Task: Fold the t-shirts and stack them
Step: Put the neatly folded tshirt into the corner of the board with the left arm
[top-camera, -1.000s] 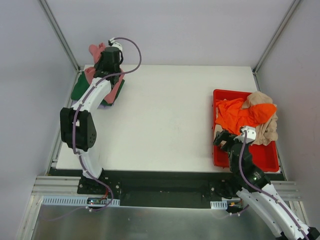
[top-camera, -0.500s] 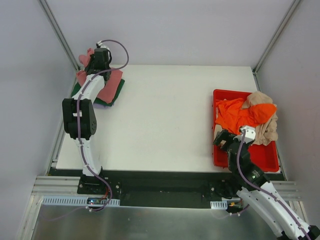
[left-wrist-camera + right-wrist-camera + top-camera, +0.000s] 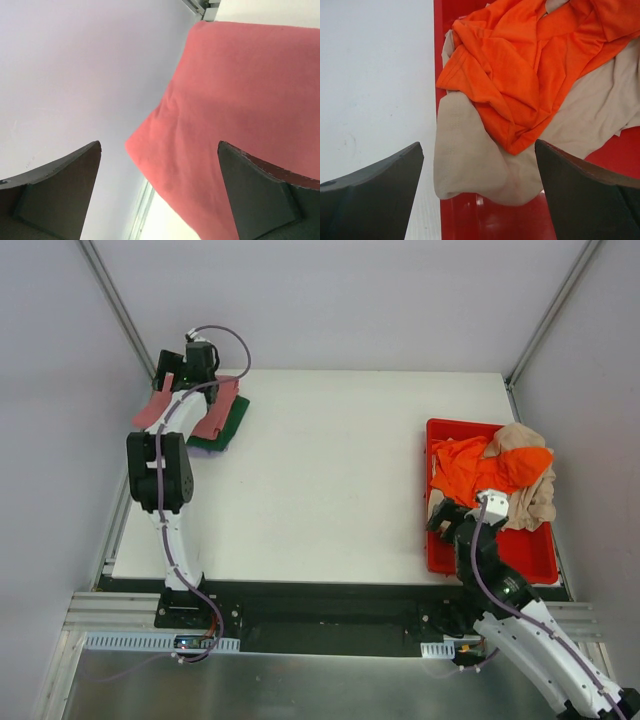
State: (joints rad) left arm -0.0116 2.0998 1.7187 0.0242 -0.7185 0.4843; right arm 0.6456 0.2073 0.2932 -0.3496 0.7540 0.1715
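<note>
- At the far left corner of the table (image 3: 330,470), my left gripper (image 3: 159,146) hangs with its fingers wide apart and holds nothing.
- Right under it lies the rose-red t-shirt (image 3: 150,410), laid flat on top of the dark green t-shirt (image 3: 230,426).
- My right gripper (image 3: 479,144) is spread wide too and holds nothing. It sits low by the red bin (image 3: 535,555) on the right side.
- An orange t-shirt (image 3: 505,70) and a beige t-shirt (image 3: 470,165) sit bunched up in that bin (the orange one mostly on top).
- I think these shirts are soft, light and floppy, so they will sag and crumple when lifted.
- A good place to pinch is a thick sewn edge on the orange one.
- The bin wall could snag the cloth, and the beige shirt may get dragged along.
</note>
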